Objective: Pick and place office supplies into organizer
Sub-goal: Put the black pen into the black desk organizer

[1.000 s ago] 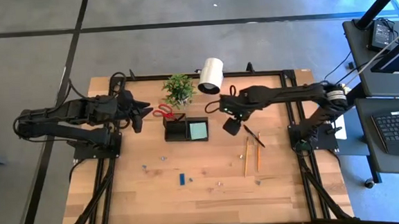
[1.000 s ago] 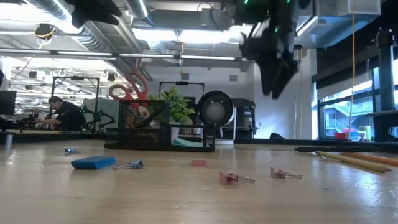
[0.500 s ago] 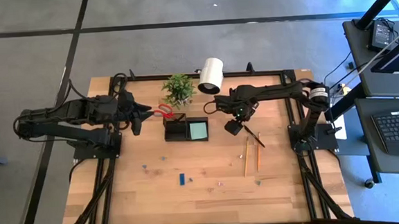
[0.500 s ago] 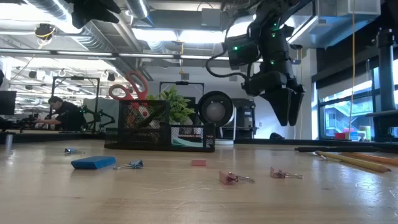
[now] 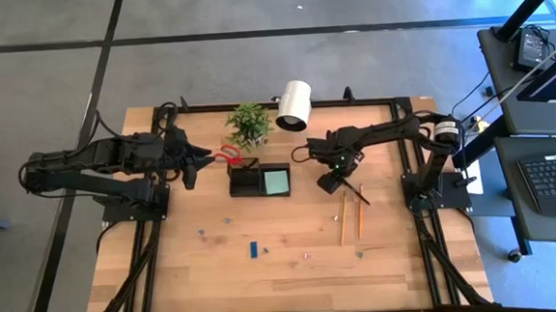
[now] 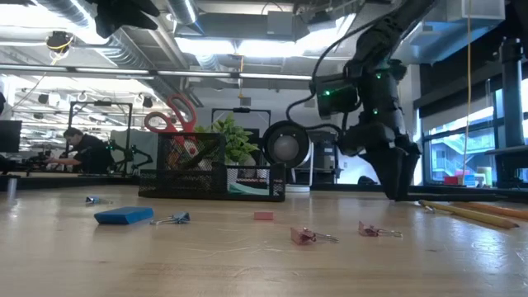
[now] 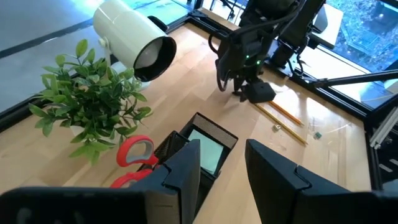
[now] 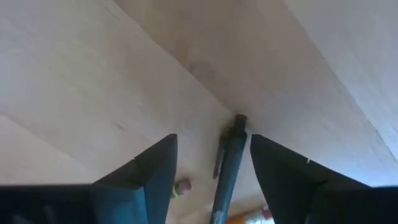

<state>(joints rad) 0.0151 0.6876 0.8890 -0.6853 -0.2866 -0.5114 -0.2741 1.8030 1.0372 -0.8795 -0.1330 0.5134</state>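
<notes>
Compared with one second earlier, the right gripper (image 5: 335, 182) had come down from high above the table to the wood, over the end of the dark pen (image 5: 353, 188). From above, the organizer (image 5: 259, 180) stood just left of it with the teal note pad (image 5: 277, 181) in its right compartment, and the left gripper (image 5: 199, 161) waited beside the red-handled scissors (image 5: 226, 156). The two pencils (image 5: 350, 216) lay near the pen.

At table height, the right gripper (image 6: 396, 186) had its tips almost on the table (image 6: 247, 256), and the clips (image 6: 313, 236) and the blue piece (image 6: 124, 215) lay in front, not yet collected.

In the left wrist view the left gripper (image 7: 221, 165) stood partly open and held nothing, above the organizer (image 7: 208, 134).

In the right wrist view the fingers (image 8: 146, 174) stood apart with the pen (image 8: 229, 168) between them, not yet touched. I think the grip will go well if the fingers stay centred across the barrel, close slowly, and keep clear of the pencil eraser nearby.
</notes>
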